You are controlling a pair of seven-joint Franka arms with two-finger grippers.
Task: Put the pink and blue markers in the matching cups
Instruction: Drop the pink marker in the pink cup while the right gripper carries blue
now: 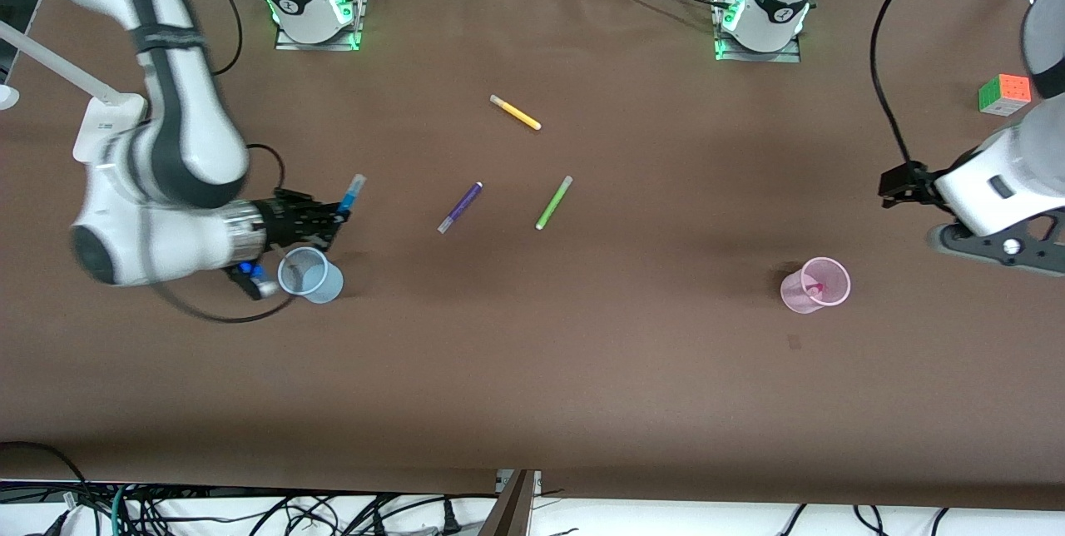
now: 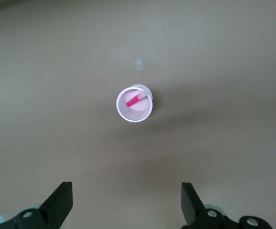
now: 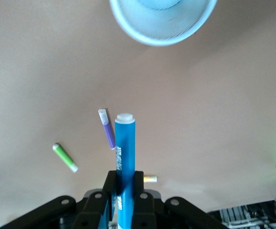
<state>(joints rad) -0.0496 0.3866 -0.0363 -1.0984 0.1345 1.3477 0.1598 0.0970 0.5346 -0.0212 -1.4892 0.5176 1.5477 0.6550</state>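
Note:
My right gripper is shut on the blue marker, which sticks out past the fingertips, and hovers over the table beside the light blue cup. In the right wrist view the blue marker is clamped between the fingers of my right gripper, and the light blue cup's rim shows ahead. The pink marker stands inside the pale pink cup. My left gripper waits open and empty, high up toward the left arm's end of the table. The left wrist view shows my left gripper above the pink cup, which holds the pink marker.
A dark purple marker, a lime green marker and a yellow marker lie on the brown table mid-way between the arms. A colour cube sits at the left arm's end. Cables run near both bases.

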